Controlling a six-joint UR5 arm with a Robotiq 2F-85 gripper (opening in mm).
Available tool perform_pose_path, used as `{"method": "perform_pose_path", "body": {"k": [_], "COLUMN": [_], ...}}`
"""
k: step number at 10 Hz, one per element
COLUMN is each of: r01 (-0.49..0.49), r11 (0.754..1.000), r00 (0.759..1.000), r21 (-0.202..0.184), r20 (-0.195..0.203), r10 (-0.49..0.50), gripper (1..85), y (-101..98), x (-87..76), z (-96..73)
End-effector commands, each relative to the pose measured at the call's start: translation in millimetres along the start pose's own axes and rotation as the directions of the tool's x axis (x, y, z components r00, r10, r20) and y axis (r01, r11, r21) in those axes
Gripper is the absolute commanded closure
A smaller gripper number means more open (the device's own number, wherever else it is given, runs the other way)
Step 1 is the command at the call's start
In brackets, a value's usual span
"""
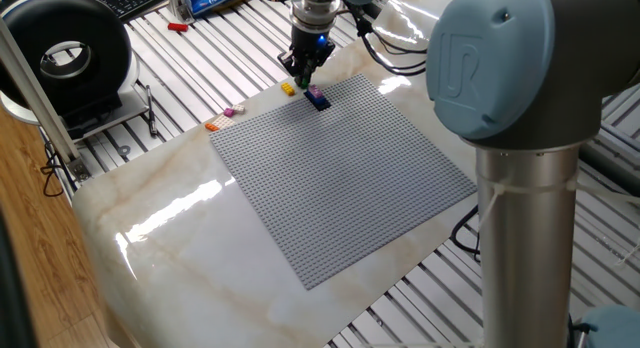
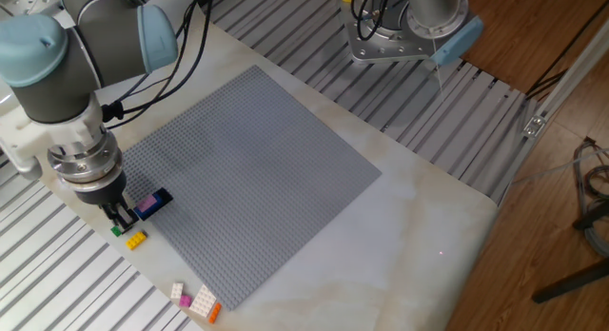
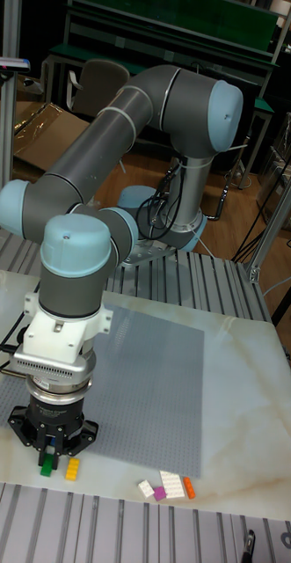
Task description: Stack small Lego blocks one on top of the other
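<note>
Gripper (image 2: 119, 220) is down at the near-left corner of the grey baseplate (image 2: 257, 169), fingers together on a green brick (image 2: 117, 231) that sits at table height just off the plate's edge. The tall fixed view shows that best: green brick (image 3: 47, 467) poking out below the gripper (image 3: 50, 456), w/ a yellow brick (image 3: 72, 469) just beside it on the marble table (image 3: 242, 422). That view doesn't show the blue-and-pink stack (image 2: 152, 204), hidden behind the wrist; the other fixed view has it on the plate, right next to the gripper, pink on top of blue. In the one fixed view the stack (image 1: 317, 97) and yellow brick (image 1: 288, 88) show, but the green one is barely a speck under the fingers, can't make it out properly. Loose cluster of white, pink and orange bricks (image 3: 166, 486) lies well apart near the table's front edge; in the one fixed view they're (image 1: 224, 118) small but can still be sorted by colour.
</note>
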State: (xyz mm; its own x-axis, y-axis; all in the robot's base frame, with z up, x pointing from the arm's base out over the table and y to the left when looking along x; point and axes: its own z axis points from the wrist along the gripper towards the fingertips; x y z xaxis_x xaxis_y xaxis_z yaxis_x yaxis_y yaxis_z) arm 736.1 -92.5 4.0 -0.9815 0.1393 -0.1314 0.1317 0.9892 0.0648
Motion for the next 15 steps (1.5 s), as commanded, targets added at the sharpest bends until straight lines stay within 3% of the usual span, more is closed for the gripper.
{"method": "perform_pose_path", "body": {"k": [1,2,8,15], "r01": [-0.033,-0.036,-0.030,-0.056], "r11": [0.999,0.999,0.999,0.998], "r00": [0.999,0.999,0.999,0.997], "r21": [0.010,0.014,0.044,0.024], "r20": [0.001,0.005,-0.026,-0.052], "r10": [0.033,0.036,0.031,0.057], "gripper": [81.7,84.7,84.7,84.7], "y": [-2.4,-3.3,-10.8,1.1], "x": [-1.1,-1.9,10.0,31.0], "z": [-4.8,-8.6,-34.3,-48.4]}}
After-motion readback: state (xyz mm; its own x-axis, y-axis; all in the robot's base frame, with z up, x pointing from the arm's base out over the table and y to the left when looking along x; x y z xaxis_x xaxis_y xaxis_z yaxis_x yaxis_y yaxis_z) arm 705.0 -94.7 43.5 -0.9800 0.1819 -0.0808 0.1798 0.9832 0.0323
